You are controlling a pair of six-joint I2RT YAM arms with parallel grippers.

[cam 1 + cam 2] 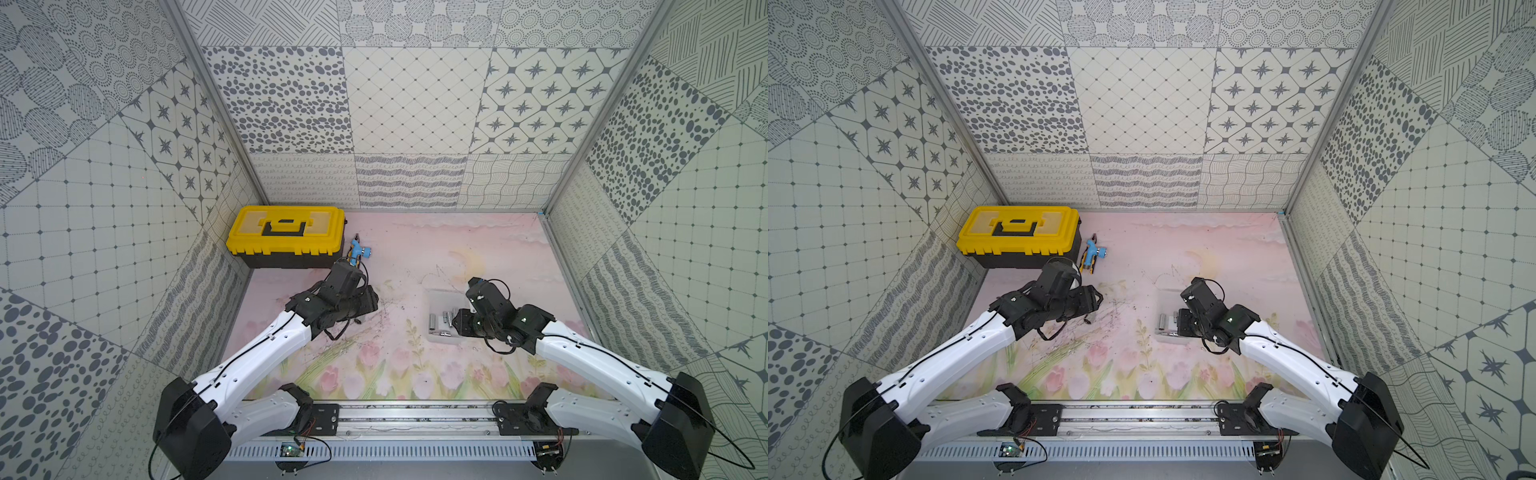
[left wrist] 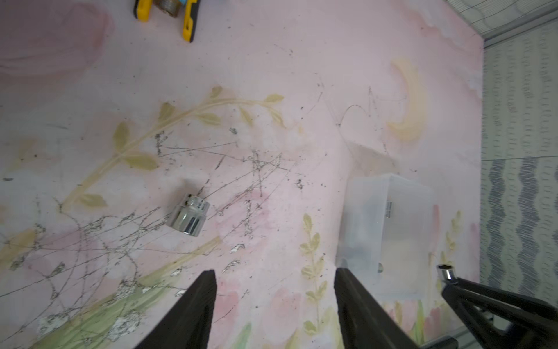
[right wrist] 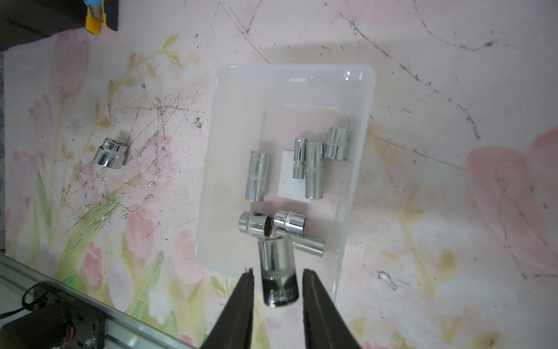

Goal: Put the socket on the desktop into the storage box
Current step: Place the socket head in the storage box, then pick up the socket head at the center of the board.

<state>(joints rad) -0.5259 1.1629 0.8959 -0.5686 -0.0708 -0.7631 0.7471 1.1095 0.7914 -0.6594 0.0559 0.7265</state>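
One chrome socket (image 2: pixel 188 215) lies on its side on the pink desktop (image 1: pixel 415 257); it also shows as the loose socket (image 3: pixel 110 153) left of the box. My left gripper (image 2: pixel 274 275) hangs above the desktop short of it, open and empty. The clear storage box (image 3: pixel 229 121) holds several chrome sockets. My right gripper (image 3: pixel 278 272) is over the box's near end. Its jaws stand open, with another socket (image 3: pixel 276 256) between them and a gap on each side. In both top views the arms hide both grippers' fingertips.
A yellow-lidded black toolbox (image 1: pixel 286 235) stands at the back left, with a blue and yellow tool (image 1: pixel 356 251) beside it. The storage box (image 1: pixel 436 297) sits right of centre. Patterned walls close in three sides. A metal rail (image 1: pixel 415 415) runs along the front.
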